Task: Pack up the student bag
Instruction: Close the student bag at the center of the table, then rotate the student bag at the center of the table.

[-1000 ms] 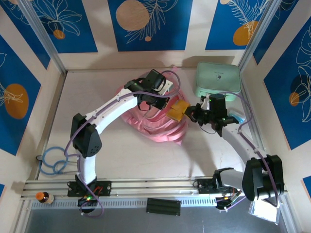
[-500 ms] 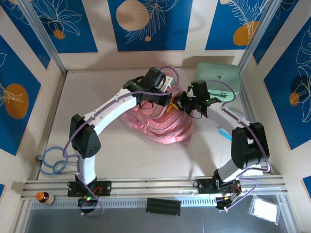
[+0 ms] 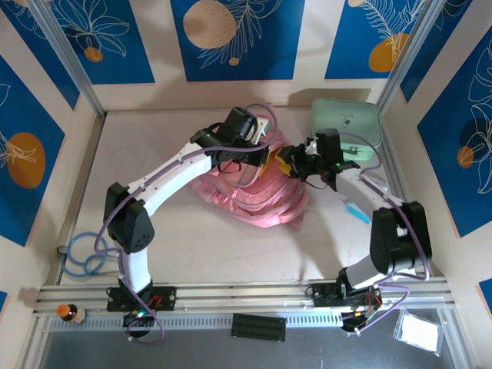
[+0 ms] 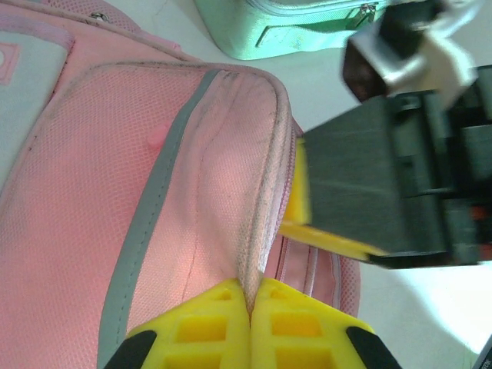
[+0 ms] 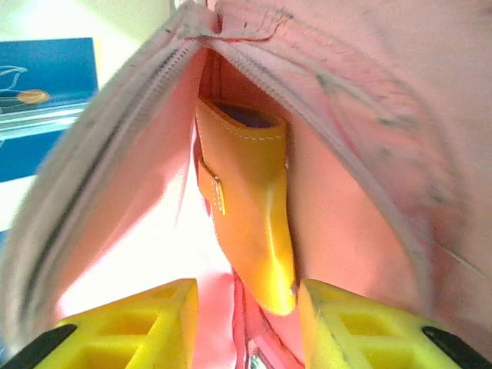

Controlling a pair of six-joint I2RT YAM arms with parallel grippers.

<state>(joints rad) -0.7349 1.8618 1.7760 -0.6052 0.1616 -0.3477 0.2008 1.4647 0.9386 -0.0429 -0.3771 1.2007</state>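
Note:
The pink student bag (image 3: 254, 204) lies in the middle of the table with its top opening facing right. My left gripper (image 3: 255, 159) is shut on the zip edge of the bag (image 4: 115, 169), holding the opening up, with the pinch at the left gripper (image 4: 250, 290). Inside the bag (image 5: 361, 92) an orange leather pouch (image 5: 246, 200) stands on end. My right gripper (image 5: 246, 311) is open at the mouth, its fingers either side of the pouch's lower tip. Seen from above, the right gripper (image 3: 298, 164) sits at the bag's right edge.
A mint green hard case (image 3: 346, 127) stands at the back right, close behind the right arm. A blue pen-like item (image 3: 355, 209) lies right of the bag. A blue cable coil (image 3: 83, 254) lies at the near left, and a white packet (image 3: 419, 332) at the near right.
My right gripper carried the orange pouch leftward from beside the bag into its opening and has let go of it. The left gripper kept hold of the bag's edge.

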